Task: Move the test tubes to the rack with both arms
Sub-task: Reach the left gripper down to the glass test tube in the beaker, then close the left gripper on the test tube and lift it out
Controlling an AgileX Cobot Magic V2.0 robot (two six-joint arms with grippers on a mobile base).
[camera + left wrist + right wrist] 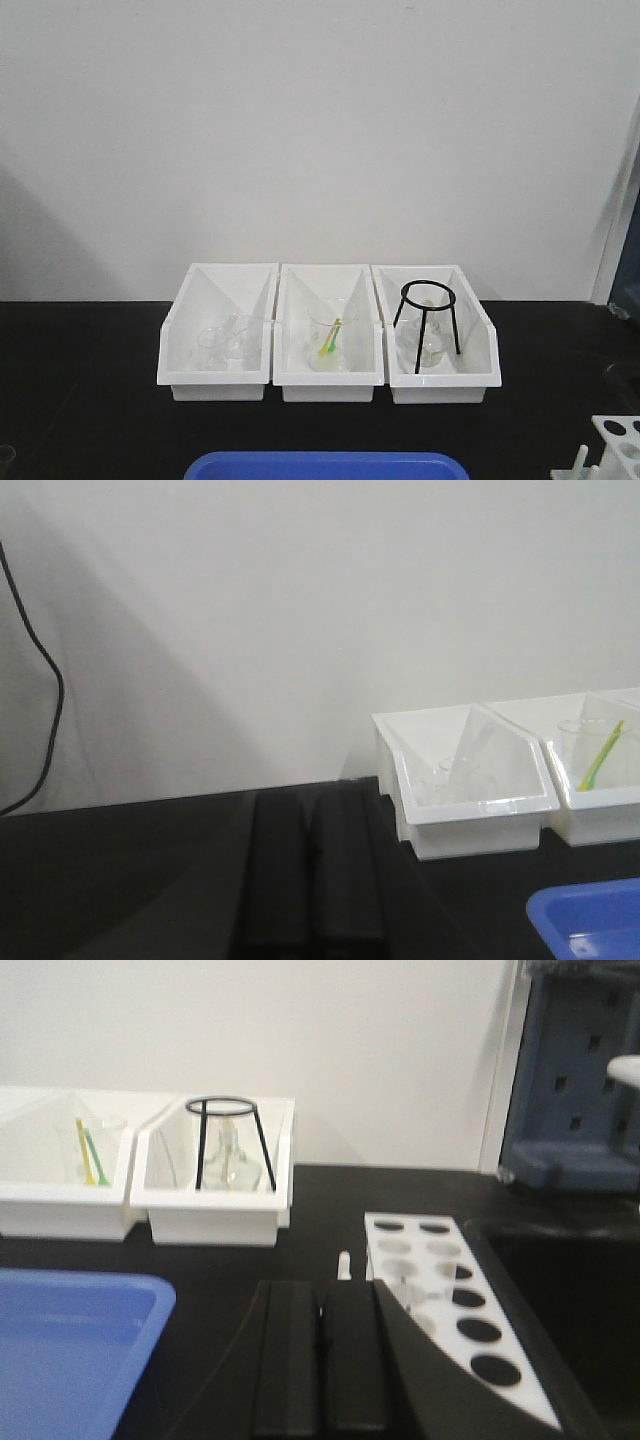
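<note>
Approach step, judged. Left gripper (310, 880) and right gripper (320, 1350): jaws were closed, empty. Rack (440, 1290) stood near right gripper. Next: locate test tubes (none seen), open jaws.

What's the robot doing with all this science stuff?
Nothing is picked up yet. The left gripper and right gripper are both shut and empty over the black table. The white rack sits beside the right gripper. A blue tray lies in front of three white bins. I can't clearly spot a test tube.

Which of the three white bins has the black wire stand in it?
The rightmost bin in the front view; the stand sits over glassware there, unlike the others.
</note>
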